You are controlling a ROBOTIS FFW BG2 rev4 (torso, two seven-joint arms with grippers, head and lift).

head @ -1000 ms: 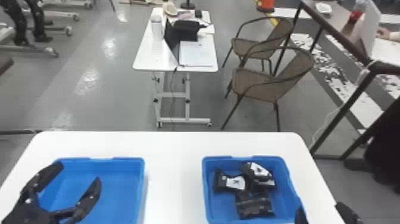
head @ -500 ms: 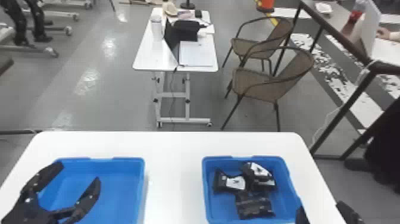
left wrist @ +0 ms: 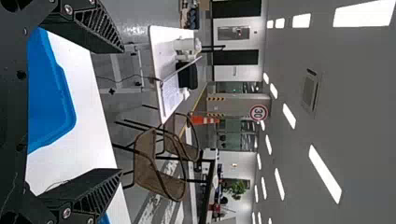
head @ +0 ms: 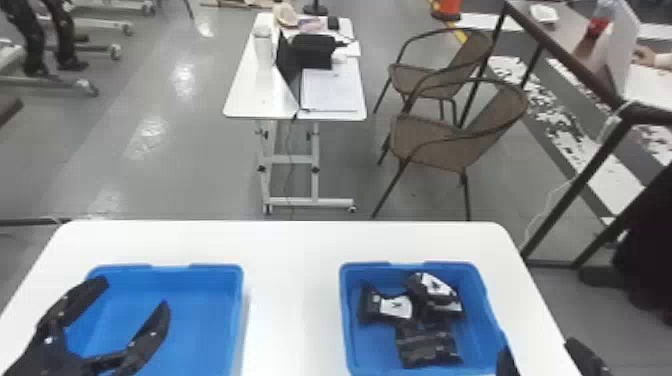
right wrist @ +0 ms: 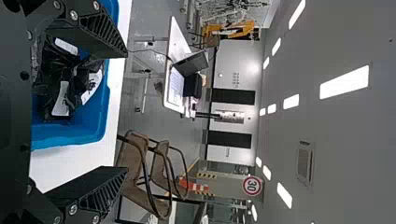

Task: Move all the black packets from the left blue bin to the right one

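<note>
My left gripper is over the left blue bin, fingers spread with nothing between them; no packets are visible in that bin. In the left wrist view the same gripper stands open. The right blue bin holds several black packets: one with a white label on the left, another white-marked one behind, and a dark one nearer. My right gripper is at that bin's right front corner, open and empty. In the right wrist view the gripper has its fingers wide apart, with packets beyond.
The white table carries both bins, with a strip of tabletop between them. Beyond it stand a small wheeled table with a laptop, two brown chairs, and a dark-framed table at the right.
</note>
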